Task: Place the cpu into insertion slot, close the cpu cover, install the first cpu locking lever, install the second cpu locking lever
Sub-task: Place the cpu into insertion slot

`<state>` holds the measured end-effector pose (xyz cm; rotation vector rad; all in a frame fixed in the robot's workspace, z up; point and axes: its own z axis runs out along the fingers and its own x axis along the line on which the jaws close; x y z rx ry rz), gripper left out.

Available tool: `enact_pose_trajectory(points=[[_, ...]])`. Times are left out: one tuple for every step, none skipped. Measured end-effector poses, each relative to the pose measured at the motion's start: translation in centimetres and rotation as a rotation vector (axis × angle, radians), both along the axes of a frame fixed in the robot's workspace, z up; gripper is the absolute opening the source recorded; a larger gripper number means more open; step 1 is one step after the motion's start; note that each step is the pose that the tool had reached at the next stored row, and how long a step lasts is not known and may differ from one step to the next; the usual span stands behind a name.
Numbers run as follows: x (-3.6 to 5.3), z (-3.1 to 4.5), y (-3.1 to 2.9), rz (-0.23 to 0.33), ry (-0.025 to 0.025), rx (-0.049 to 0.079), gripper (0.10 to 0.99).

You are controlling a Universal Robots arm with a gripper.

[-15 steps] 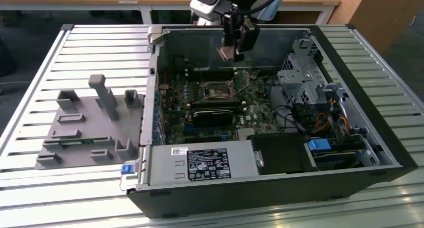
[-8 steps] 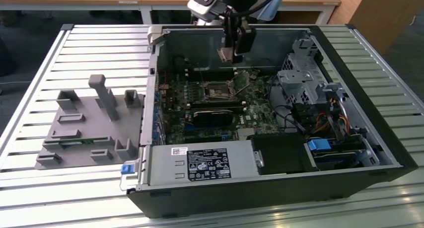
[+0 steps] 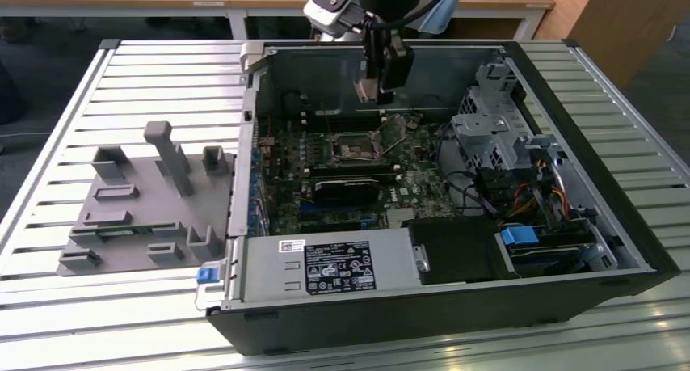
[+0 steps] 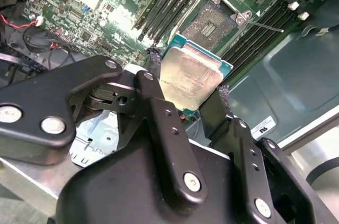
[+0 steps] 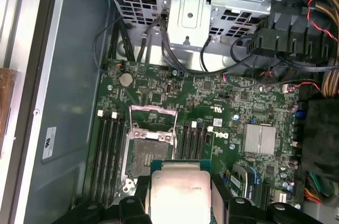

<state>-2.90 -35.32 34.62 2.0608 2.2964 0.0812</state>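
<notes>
While the hand (image 4: 188, 75) clamps the chip (image 4: 195, 68) by its edges near the open socket (image 4: 214, 23), a tilted landing could damage it.

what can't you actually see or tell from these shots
cpu underside: faces away in both wrist views.
cpu side edges: covered by the gripper in the second wrist view.
insertion slot pins: too small in the exterior view.

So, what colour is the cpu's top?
The cpu top is pale silver-grey, best seen in the second wrist view.
</notes>
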Motion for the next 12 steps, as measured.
enact_pose_trajectory(points=[[0.00,-0.06,0.00,0.000,0.0000,0.000,0.541],[0.00,-0.11,0.00,0.000,-0.0001,-0.001,0.541],[0.00,-0.14,0.00,0.000,-0.0001,-0.002,0.541],[0.00,-0.20,0.00,0.000,-0.0005,-0.002,0.541],[0.00,-0.25,0.00,0.000,-0.0012,-0.002,0.541],[0.00,-0.33,0.00,0.000,-0.0017,-0.002,0.541],[0.00,-0.42,0.00,0.000,-0.0017,-0.002,0.541],[0.00,-0.50,0.00,0.000,-0.0017,-0.002,0.541],[0.00,-0.56,0.00,0.000,-0.0017,-0.002,0.541],[0.00,-0.60,0.00,0.000,-0.0017,-0.002,0.541],[0.00,-0.64,0.00,0.000,-0.0017,-0.002,0.541],[0.00,-0.68,0.00,-0.001,-0.0018,-0.002,0.541]])
